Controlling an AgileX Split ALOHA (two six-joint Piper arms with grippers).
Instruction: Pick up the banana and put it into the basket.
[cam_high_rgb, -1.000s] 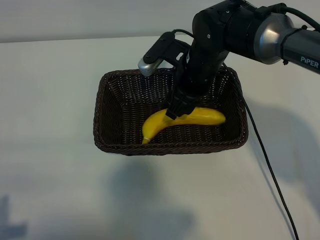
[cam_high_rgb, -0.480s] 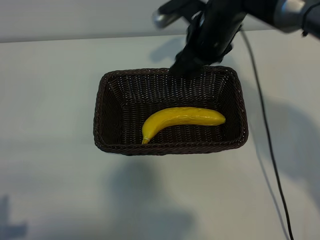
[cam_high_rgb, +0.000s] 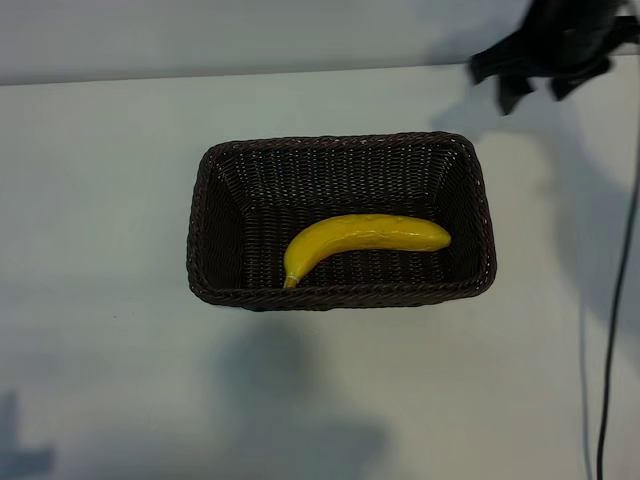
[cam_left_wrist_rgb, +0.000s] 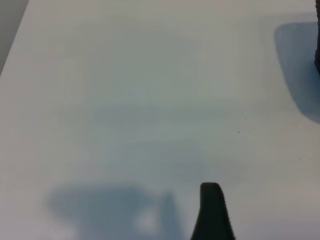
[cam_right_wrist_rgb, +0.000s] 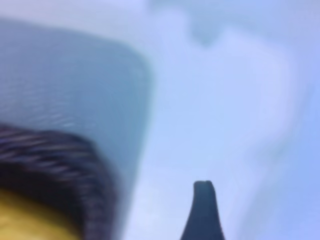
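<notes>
The yellow banana (cam_high_rgb: 365, 238) lies on the floor of the dark brown wicker basket (cam_high_rgb: 205, 230), stem end toward the basket's near left. My right gripper (cam_high_rgb: 540, 92) hangs open and empty above the table beyond the basket's far right corner, well clear of the fruit. The right wrist view catches the basket's rim (cam_right_wrist_rgb: 55, 165), a patch of banana (cam_right_wrist_rgb: 25, 220) and one dark fingertip (cam_right_wrist_rgb: 202, 205). The left arm is out of the exterior view. Its wrist view shows one fingertip (cam_left_wrist_rgb: 211, 210) over bare white table, with nothing held.
The basket stands in the middle of a white table (cam_high_rgb: 100, 380). A black cable (cam_high_rgb: 610, 330) runs down the table's right side from the right arm. Soft shadows fall near the table's front.
The right gripper has let go of the banana, risen out of the basket and drawn back to the far right. The banana has stayed put in the basket.
</notes>
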